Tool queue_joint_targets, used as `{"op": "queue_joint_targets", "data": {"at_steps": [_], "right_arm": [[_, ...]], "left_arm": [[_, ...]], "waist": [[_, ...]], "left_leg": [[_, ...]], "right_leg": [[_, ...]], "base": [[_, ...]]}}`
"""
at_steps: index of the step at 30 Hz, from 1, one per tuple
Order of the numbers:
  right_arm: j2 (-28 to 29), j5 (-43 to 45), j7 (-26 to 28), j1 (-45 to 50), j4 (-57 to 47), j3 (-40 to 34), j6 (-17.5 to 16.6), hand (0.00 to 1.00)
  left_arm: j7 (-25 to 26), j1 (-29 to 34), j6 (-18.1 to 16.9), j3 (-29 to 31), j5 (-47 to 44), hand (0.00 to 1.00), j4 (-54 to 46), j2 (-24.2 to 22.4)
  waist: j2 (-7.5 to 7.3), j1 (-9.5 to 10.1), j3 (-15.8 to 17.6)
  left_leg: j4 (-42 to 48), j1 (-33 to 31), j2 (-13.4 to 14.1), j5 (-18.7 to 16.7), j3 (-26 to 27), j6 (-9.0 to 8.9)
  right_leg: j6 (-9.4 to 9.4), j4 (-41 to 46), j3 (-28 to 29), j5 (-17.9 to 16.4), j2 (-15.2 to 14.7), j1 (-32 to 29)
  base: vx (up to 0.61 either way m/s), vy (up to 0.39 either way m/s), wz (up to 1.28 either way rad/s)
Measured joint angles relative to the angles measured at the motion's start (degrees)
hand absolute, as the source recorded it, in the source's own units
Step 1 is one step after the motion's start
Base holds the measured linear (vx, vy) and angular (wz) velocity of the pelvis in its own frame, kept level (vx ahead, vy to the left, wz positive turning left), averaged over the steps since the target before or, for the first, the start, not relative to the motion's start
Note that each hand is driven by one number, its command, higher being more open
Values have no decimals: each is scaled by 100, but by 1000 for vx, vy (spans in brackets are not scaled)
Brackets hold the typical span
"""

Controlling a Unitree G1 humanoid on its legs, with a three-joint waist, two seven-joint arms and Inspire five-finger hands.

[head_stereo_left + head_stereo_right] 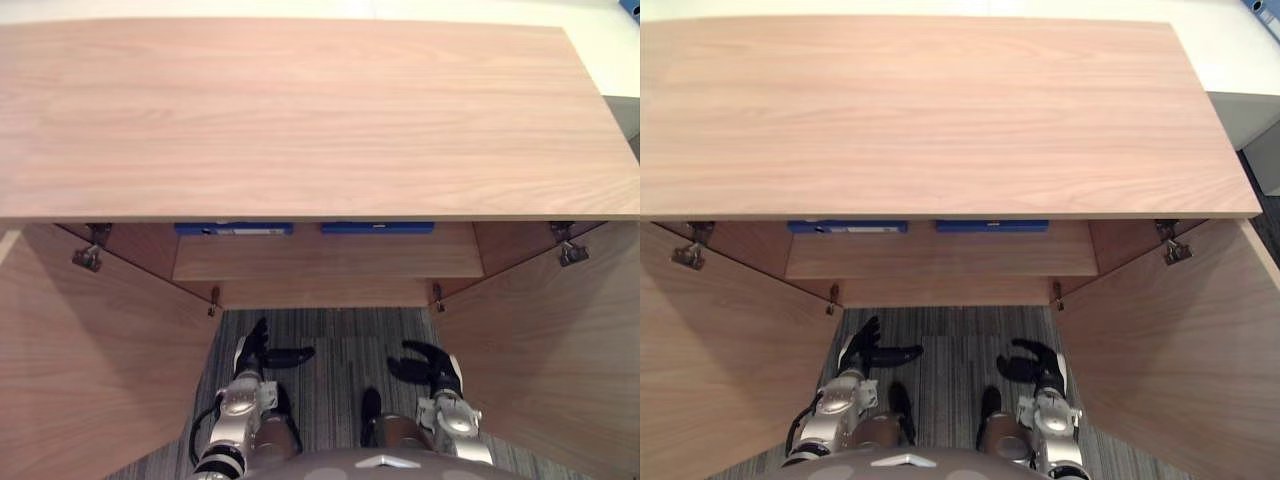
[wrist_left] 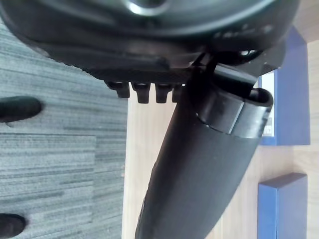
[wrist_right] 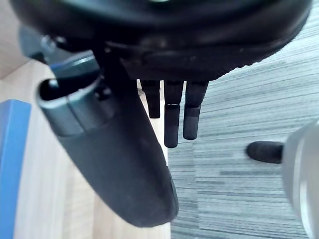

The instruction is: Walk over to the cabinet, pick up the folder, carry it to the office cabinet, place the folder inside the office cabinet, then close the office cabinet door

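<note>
Cabinet: low light-wood cabinet (image 1: 300, 120) with a broad flat top, right in front of me.
Doors: left door (image 1: 90, 370) and right door (image 1: 550, 350), both wood, both swung wide toward me.
Floor: grey striped carpet (image 1: 340, 340) between the open doors.
Shelf: wooden shelf (image 1: 320, 258) inside, its front edge showing below the front edge of the top.
Folder, first: flat blue folder with a white label (image 1: 233, 228), toward the shelf's left end, mostly hidden under the top.
Folder, second: plain flat blue folder (image 1: 377, 228), right of the shelf's middle, apart from the first.
Left hand: my dark left hand (image 1: 262, 352) hangs low over the carpet, fingers straight and side by side, thumb out, holding nothing.
Right hand: my dark right hand (image 1: 432, 366) likewise, fingers loose in a row, thumb apart, empty.
Handling: probably light, stiff board with smooth, rather slippery covers; contents, if any, could shift the weight.
Hold: best taken by the near edge, thumb on one face, fingers on the other, then drawn forward off the shelf.
</note>
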Motion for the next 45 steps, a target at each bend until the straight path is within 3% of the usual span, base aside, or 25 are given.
{"op": "queue_joint_targets", "data": {"at_steps": [3,11,17,24,30,32,35,39,45], "right_arm": [[-78,1,-27,-101,318,-165,37,100],[-111,13,-126,-170,744,-447,159,100],[-58,88,-124,-111,868,-660,226,100],[-27,760,-194,18,819,-1166,223,100],[197,1657,-360,427,-79,-2058,149,100],[321,2104,-521,641,-630,-2285,25,100],[389,2328,-676,722,-1170,-2506,-75,100],[418,2503,-924,832,-1757,-2951,-200,100],[395,2459,-1060,827,-3175,-2942,-413,100]], "left_arm": [[21,-9,5,5,105,100,267,82],[104,63,53,9,271,100,744,99],[112,227,158,31,310,100,1027,110],[114,231,180,50,314,100,1189,129],[100,192,181,408,310,100,1190,48],[107,104,181,656,305,100,1130,-115],[116,105,181,848,303,100,904,-314],[98,155,95,970,311,100,555,-635],[-19,487,94,1160,450,100,541,-674]], "waist": [[60,-11,-58],[27,-26,-113],[-18,-32,-167],[-33,-157,-247],[18,-319,-394],[48,-471,-454],[116,-511,-490],[170,-545,-498],[221,-616,-458]], "left_leg": [[-322,242,-35,167,17,-21],[-990,610,-235,585,61,102],[-1020,679,-308,576,259,110],[-1018,997,-328,386,879,79],[-986,1431,-289,151,1866,35],[-905,1570,-242,2,2179,-3],[-783,1691,-164,-158,2583,-59],[-667,1747,-112,-246,2717,-82],[-474,1807,51,-383,3013,-270]], "right_leg": [[-16,-160,10,125,38,151],[-8,-533,144,436,35,281],[34,-670,398,589,-2,276],[65,-745,1164,691,71,254],[37,-775,2096,837,268,173],[28,-736,2327,842,349,164],[10,-557,2457,827,465,52],[4,-461,2492,808,488,37],[-72,-146,2543,610,709,-177]], "base": [[-14,4,-6],[-114,16,-8],[-141,35,-19],[-36,32,-50],[73,21,-87],[47,-13,-72],[13,-31,-69],[3,-38,-26],[-16,-92,-23]]}}
